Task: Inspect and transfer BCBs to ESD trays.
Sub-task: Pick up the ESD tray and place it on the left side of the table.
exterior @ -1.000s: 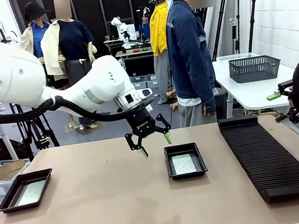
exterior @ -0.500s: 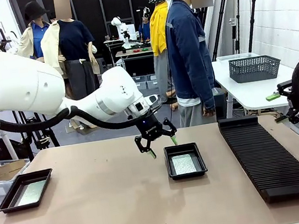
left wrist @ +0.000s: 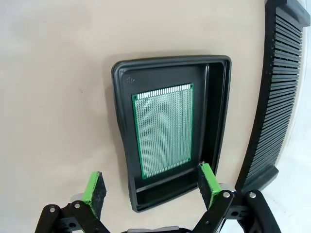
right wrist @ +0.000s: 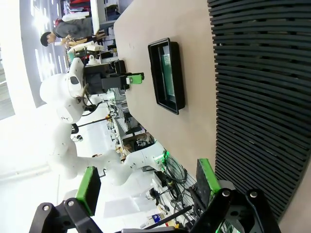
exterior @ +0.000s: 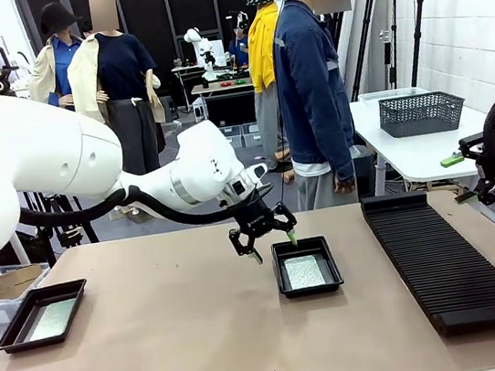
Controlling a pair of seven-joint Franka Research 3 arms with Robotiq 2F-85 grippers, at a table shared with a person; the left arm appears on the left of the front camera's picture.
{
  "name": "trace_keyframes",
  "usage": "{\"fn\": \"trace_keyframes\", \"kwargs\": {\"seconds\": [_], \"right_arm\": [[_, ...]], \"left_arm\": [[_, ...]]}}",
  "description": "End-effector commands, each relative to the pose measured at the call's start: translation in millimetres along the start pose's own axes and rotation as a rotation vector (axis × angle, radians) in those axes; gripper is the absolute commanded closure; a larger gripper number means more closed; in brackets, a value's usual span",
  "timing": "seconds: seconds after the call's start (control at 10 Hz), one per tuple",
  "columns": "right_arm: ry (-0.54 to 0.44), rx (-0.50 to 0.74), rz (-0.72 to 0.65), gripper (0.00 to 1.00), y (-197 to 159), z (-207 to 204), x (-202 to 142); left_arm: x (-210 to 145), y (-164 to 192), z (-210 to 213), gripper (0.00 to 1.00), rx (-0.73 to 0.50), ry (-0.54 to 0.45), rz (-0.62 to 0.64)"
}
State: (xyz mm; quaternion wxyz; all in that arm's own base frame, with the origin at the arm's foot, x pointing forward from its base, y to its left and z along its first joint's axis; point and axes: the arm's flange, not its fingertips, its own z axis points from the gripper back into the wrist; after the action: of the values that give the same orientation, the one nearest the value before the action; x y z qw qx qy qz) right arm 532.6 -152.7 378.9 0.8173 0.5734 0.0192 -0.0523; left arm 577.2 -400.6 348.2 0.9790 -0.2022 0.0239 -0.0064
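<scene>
A black ESD tray lies mid-table with a green BCB flat on its floor. A second tray at the table's left edge holds another board. My left gripper hovers open just above and left of the middle tray's far corner, holding nothing. In the left wrist view its open gripper looks straight down at the tray and its board. My right gripper hangs open off the table's right edge; the right wrist view shows its gripper open beside the rack.
A long black ribbed rack runs along the right side of the table, also seen as the rack and rack. A person stands at the far edge. A grey basket sits on a white side table.
My left gripper has moved right and a little lower, toward the middle tray, still open. The right arm has not moved.
</scene>
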Motion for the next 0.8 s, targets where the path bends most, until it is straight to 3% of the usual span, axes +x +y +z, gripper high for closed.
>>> {"fn": "trace_keyframes", "kwargs": {"seconds": [0.0, 0.7], "right_arm": [[0.012, -0.002, -0.001, 0.0, 0.1, -0.3, -1.7], [0.012, -0.002, -0.001, 0.0, 0.1, -0.3, -1.7]], "left_arm": [[-2.5, 0.3, -10.2, 0.0, 0.006, -0.022, -0.027], [-1.9, 5.9, -34.9, 0.0, 0.043, -0.077, -0.072]]}}
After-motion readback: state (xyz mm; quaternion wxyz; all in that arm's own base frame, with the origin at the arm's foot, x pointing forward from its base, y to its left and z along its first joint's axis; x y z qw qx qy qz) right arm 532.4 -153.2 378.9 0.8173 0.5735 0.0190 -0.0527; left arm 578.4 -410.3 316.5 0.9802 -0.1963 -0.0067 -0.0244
